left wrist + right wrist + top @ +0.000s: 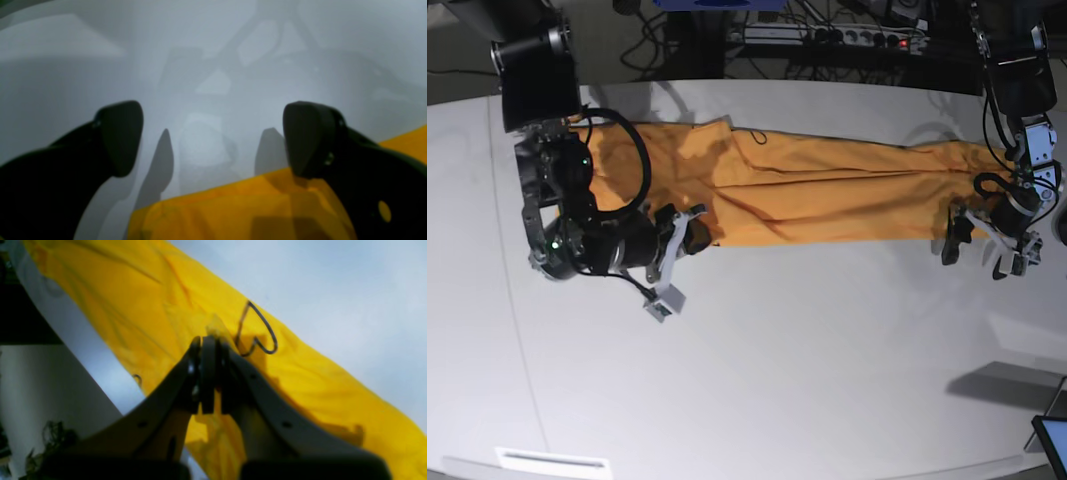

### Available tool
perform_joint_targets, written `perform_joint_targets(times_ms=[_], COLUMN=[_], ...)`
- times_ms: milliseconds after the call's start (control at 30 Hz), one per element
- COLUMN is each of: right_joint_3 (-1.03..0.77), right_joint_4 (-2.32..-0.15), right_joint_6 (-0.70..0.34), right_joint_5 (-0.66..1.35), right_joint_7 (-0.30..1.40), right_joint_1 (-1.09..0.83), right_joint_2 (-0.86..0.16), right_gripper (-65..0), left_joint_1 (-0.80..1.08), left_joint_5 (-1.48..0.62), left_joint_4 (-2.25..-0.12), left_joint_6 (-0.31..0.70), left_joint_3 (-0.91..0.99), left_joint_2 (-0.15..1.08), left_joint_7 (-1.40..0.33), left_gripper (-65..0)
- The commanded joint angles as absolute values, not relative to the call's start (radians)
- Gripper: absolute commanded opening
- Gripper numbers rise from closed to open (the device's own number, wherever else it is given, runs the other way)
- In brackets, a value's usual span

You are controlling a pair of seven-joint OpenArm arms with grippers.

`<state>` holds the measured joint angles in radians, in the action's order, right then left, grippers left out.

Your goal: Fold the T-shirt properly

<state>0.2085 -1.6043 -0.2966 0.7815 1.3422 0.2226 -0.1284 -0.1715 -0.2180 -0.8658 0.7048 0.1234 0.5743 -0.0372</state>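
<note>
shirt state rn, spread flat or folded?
Folded: the T-shirt lies as a long narrow band across the table, with lengthwise creases and no sleeves spread out.

Overhead base view; two close wrist views sharing the T-shirt (807, 190).

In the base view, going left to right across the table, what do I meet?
Right gripper, shut over the T-shirt → T-shirt stretched across the white table → left gripper, open at the shirt's end.

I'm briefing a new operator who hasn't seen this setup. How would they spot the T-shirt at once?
Look at the white table. Across its far half, between the two arms, lies a long orange-yellow band of cloth: the T-shirt. It is the only cloth and the only bright colour there.
</note>
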Motion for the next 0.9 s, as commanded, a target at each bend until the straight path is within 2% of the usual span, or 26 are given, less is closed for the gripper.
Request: perform_joint_targets(times_ms=[0, 200, 367, 867], right_joint_3=[0.202, 0.202, 0.202, 0.206], right_joint_4=[-1.635, -1.676, -1.733, -1.747], right_joint_6=[-0.298, -0.283, -0.142, -0.139], right_joint_5=[0.796, 0.883, 0.992, 1.026], right_joint_7=[1.334, 1.331, 1.331, 1.326], right_joint_1=[0.232, 0.18, 0.142, 0.022], right_joint_2=[-0.128, -0.134, -0.136, -0.128], right_gripper=[-64.3, -64.3, -64.3, -64.3], left_joint_1=[-0.191, -0.191, -0.189, -0.189], left_joint_5=[-0.236, -0.236, -0.236, -0.236], left_joint_4=[-0.883, -0.883, -0.883, -0.883], left_joint_6=[0.698, 0.698, 0.698, 0.698], left_joint_3=[0.13, 0.13, 0.13, 0.13], left_joint_2=[0.601, 0.601, 0.601, 0.598], left_joint_7=[-0.015, -0.015, -0.015, -0.015], left_gripper=[0.0, 0.0, 0.0, 0.0])
